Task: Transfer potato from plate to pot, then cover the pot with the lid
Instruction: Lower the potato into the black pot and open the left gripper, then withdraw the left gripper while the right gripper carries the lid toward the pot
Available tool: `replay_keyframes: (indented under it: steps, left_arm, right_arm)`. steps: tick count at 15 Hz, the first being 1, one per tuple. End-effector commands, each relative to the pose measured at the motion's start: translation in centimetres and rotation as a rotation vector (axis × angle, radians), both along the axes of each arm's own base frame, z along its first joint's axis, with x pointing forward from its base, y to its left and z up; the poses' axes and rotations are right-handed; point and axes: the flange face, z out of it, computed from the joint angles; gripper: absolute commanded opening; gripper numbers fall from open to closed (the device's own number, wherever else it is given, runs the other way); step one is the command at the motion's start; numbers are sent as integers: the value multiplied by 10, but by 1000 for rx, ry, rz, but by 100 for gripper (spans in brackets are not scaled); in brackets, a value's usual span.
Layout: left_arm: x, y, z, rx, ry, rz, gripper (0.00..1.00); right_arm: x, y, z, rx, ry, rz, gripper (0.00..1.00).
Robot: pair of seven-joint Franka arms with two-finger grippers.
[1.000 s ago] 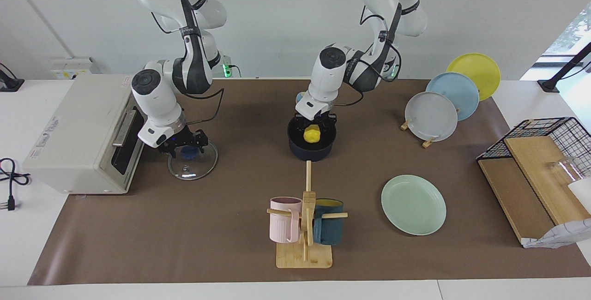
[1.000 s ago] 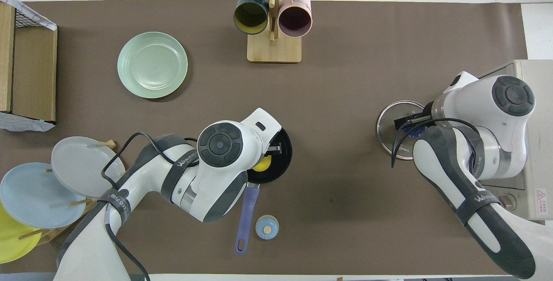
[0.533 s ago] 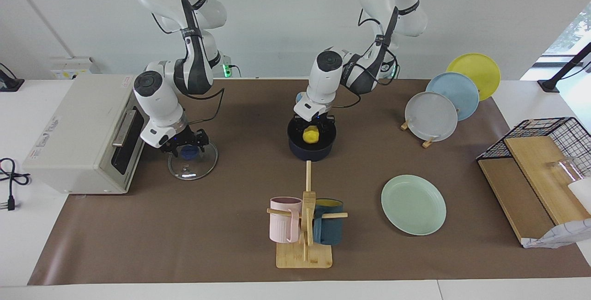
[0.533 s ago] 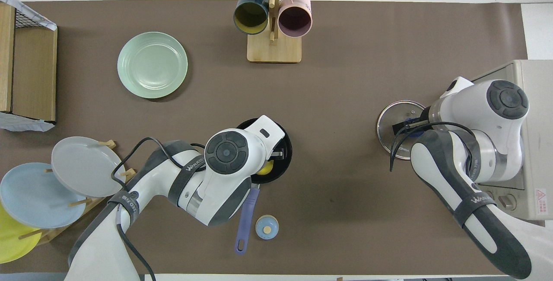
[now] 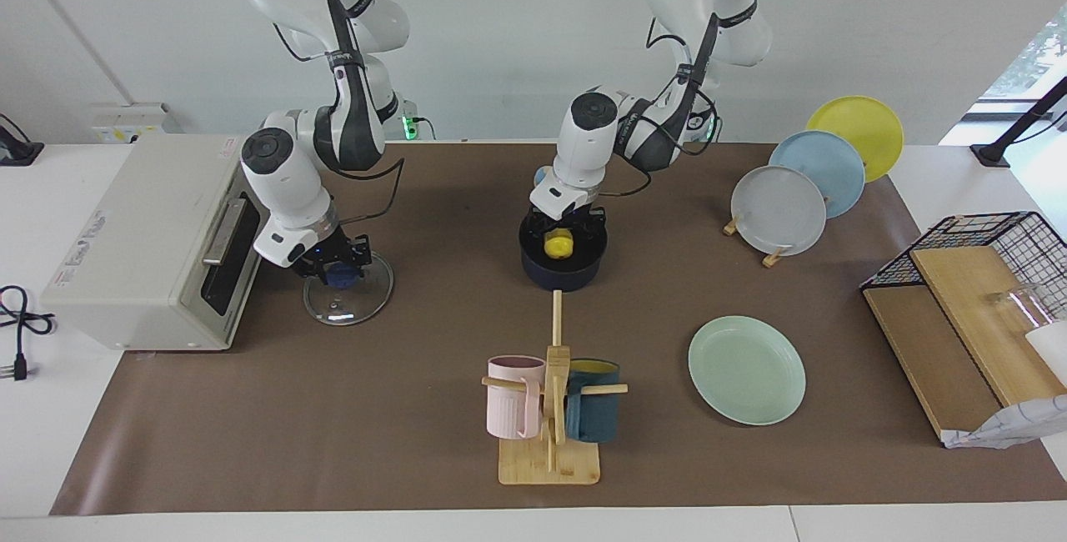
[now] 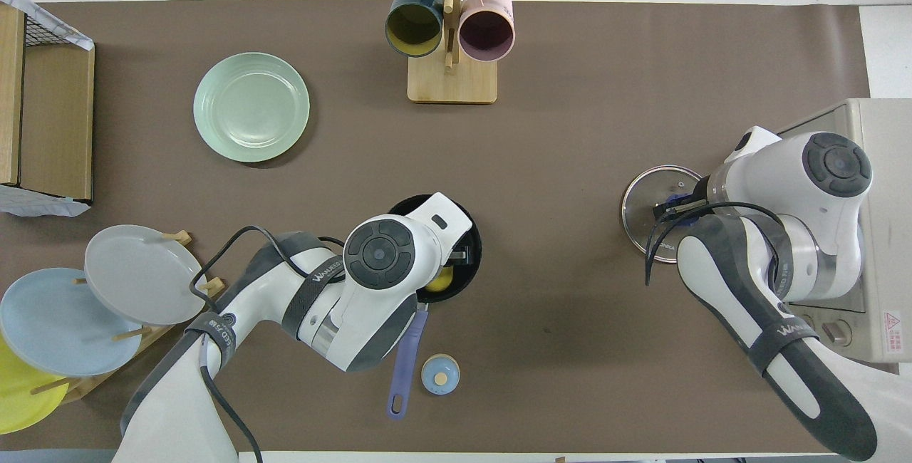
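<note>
I see the potato (image 5: 558, 243) sitting inside the pot (image 5: 560, 269), a yellow lump against the black interior; its long axis I cannot judge, since the left gripper (image 5: 564, 228) hangs right over it with its fingers spread apart and the potato lying loose between them. The pot's long blue handle (image 6: 403, 365) points straight back toward the robots, running past a small blue-topped bell (image 6: 439, 375) that stands just beside it. The mint-green plate (image 5: 747, 369) lies bare, farther from the robots than the pot and toward the left arm's end of the table. At the right arm's end, in front of the toaster oven (image 5: 142, 242), the glass lid (image 5: 348, 293) lies flat on the brown mat (image 5: 333, 409) with its knob (image 5: 340, 275) up, and the right gripper (image 5: 338, 263) is down on that blue knob with its fingers just closing around it. For writing, I can read "WANUECO" on the dark band of each forearm in the overhead view, and a red warning triangle label sits on the oven's top; the small print beside it is too fine to read.
</note>
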Motion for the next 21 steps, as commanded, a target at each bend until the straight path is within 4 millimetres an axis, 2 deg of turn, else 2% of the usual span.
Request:
replay_keyframes:
  steps: [1, 2, 3, 5, 8, 10, 12, 15, 17, 19, 21]
  left_arm:
    - [0, 2, 6, 5, -25, -11, 100]
    - [0, 3, 8, 4, -26, -9, 100]
    - [2, 5, 10, 7, -23, -7, 100]
    - [7, 11, 30, 12, -20, -3, 100]
    - [32, 37, 92, 21, -14, 8, 100]
    - [49, 60, 131, 29, -3, 17, 100]
    - [62, 86, 163, 30, -4, 27, 100]
    - [76, 146, 212, 29, -24, 38, 100]
    - [88, 191, 236, 42, -12, 6, 100]
    - [100, 242, 253, 50, -1, -29, 100]
    - [103, 281, 262, 54, -5, -68, 100]
  right_arm:
    - [-2, 2, 5, 19, -11, 16, 26]
    - [0, 3, 7, 19, -13, 17, 19]
    - [4, 5, 13, 20, -11, 19, 18]
    - [17, 14, 27, 22, 4, 33, 17]
    - [28, 27, 54, 24, 8, 53, 8]
    - [35, 45, 80, 24, 26, 69, 0]
    - [38, 63, 100, 20, 47, 41, 0]
    - [44, 102, 129, 15, 63, 19, 0]
    - [46, 141, 149, 7, 64, -28, 0]
    - [41, 175, 158, -6, 59, -41, 0]
    - [31, 223, 170, -9, 48, -66, 0]
